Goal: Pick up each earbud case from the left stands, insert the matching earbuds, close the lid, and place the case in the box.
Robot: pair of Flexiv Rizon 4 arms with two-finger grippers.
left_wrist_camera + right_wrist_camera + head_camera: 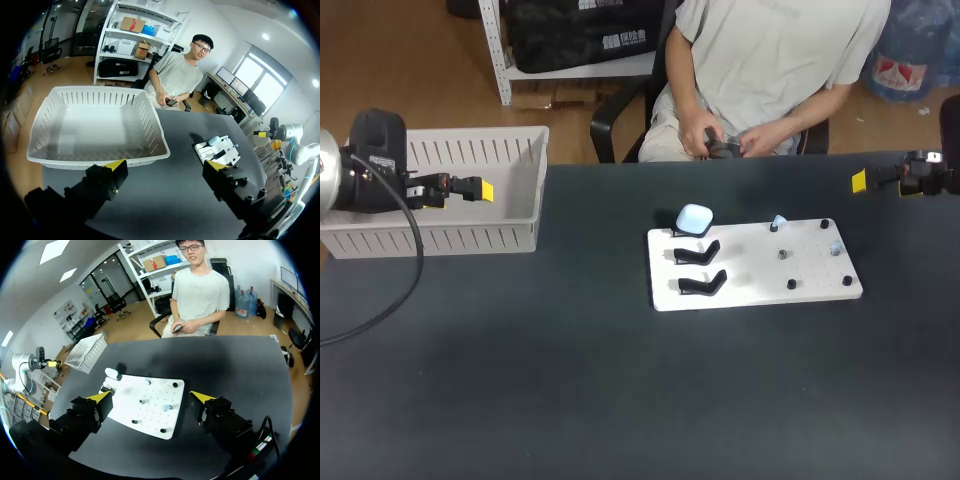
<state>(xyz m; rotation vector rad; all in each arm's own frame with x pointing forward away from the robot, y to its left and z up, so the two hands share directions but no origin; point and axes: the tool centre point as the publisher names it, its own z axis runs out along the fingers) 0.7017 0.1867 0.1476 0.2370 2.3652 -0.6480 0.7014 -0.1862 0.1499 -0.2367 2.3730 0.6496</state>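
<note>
- Head view shows one full yellow tip and a sliver of the other on both left gripper (483, 189) and right gripper (860, 181).
- Wrist views: both spread wide, holding nothing.
- Left gripper hangs over the box (470, 135); right gripper is well apart from the board (760, 285).
- Case (694, 219) sits on the rear stand (681, 234); earbuds (779, 222) are faint specks.

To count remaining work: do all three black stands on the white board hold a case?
No, only the rear stand carries an earbud case; the middle stand and front stand are empty.
</note>
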